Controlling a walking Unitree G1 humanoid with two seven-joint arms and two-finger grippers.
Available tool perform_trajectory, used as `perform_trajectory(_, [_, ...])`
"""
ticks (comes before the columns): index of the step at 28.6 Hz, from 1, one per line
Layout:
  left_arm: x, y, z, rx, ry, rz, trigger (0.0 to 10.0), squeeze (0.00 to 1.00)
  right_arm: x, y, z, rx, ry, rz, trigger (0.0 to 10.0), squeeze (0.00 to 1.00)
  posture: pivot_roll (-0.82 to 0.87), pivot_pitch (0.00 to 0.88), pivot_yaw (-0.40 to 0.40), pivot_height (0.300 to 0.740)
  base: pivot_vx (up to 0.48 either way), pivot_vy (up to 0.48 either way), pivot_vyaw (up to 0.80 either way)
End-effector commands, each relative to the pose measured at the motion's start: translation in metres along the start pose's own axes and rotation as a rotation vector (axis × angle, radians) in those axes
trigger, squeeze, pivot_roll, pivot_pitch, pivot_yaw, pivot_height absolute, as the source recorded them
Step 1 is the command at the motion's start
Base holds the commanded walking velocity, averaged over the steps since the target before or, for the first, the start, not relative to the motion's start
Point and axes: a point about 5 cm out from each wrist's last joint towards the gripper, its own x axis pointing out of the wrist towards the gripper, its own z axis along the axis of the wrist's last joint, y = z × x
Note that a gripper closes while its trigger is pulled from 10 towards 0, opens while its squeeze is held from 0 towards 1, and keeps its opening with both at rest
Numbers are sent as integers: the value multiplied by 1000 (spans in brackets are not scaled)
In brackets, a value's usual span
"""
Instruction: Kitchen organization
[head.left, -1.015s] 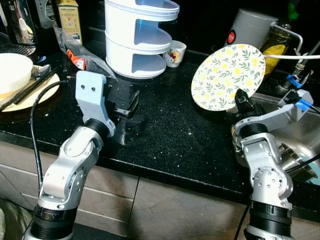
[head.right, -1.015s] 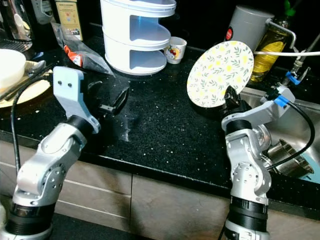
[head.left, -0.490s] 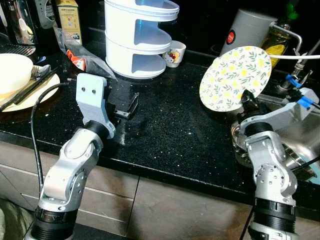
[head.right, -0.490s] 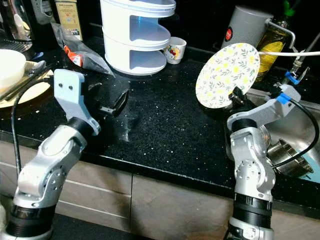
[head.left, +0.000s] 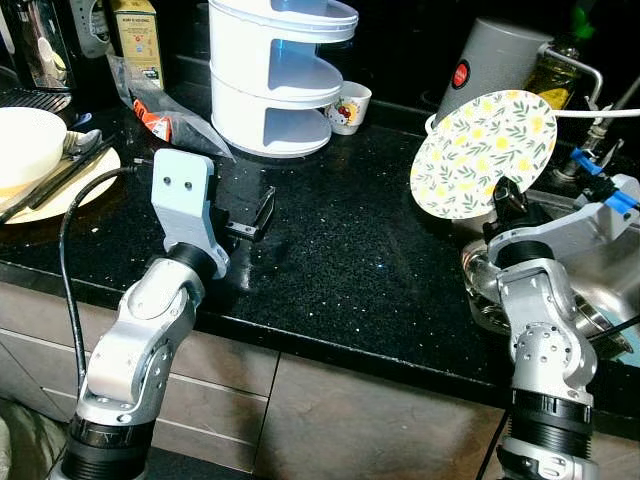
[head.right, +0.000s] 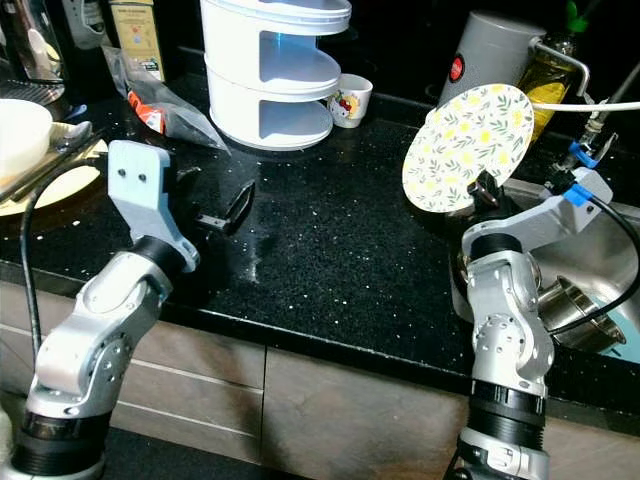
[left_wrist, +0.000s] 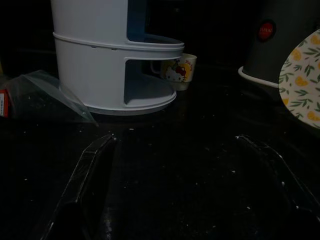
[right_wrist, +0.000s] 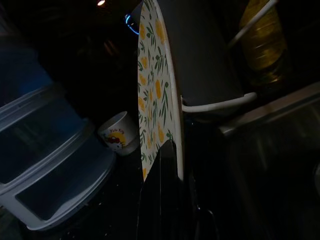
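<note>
My right gripper (head.left: 508, 203) is shut on the lower edge of a round plate with yellow flowers and green leaves (head.left: 483, 153), held upright above the right end of the black counter (head.left: 340, 260), beside the sink. In the right wrist view the plate (right_wrist: 157, 90) stands edge-on between the fingers. My left gripper (head.left: 252, 213) hovers open and empty low over the counter, in front of a white three-tier rack (head.left: 275, 75). A small cartoon-print cup (head.left: 350, 106) stands right of the rack.
A grey water filter and an oil bottle (head.left: 551, 75) stand behind the plate. A metal sink (head.left: 600, 290) with pots lies at the right. A white bowl on a plate with utensils (head.left: 30, 150) sits far left; a plastic packet (head.left: 165, 110) lies near the rack.
My right gripper has carried the flowered plate rightwards, toward the sink. The left arm has stayed where it was.
</note>
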Motion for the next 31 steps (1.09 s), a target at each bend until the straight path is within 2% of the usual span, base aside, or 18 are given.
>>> perform_trajectory(1, [0,-4,-6,-9,25,-7,10000,0,3,-7,9,-24,-44,-37,10000,0,115,8,-169,740,0,0,0])
perform_trajectory(7, [0,-4,-5,-1,17,-11,10000,0,6,-18,20,-131,-69,-95,10000,0,114,10,-169,740,0,0,0])
perform_trajectory(11, [1,-6,-4,-5,11,-21,10000,0,5,-22,21,-147,-66,-98,10000,0,105,10,-166,740,0,0,-600])
perform_trajectory(13, [2,-7,-3,-6,9,-23,10000,0,5,-22,21,-157,-63,-95,10000,0,105,10,-166,740,0,0,-800])
perform_trajectory(20, [2,-8,-3,-7,7,-27,10000,0,2,-17,15,-256,-45,-58,10000,0,106,11,-167,740,0,0,0])
perform_trajectory(22, [2,-9,-3,-8,6,-28,10000,0,3,-9,6,-406,-6,-6,10000,0,107,9,-168,740,0,0,0])
perform_trajectory(23, [2,-9,-3,-8,6,-28,10000,0,3,-9,6,-406,-6,-6,10000,0,107,9,-168,740,0,0,0])
perform_trajectory(25, [2,-9,-3,-8,5,-29,10000,0,2,-1,-11,-542,73,37,10000,0,107,7,-171,740,0,0,0])
perform_trajectory(27, [2,-10,-3,-10,3,-33,10000,0,-1,3,-25,-611,133,42,10000,0,111,7,-174,740,0,0,0])
perform_trajectory(31, [2,-11,-3,-11,3,-36,10000,0,-1,3,-29,-606,155,42,10000,0,110,8,-174,740,0,0,-600])
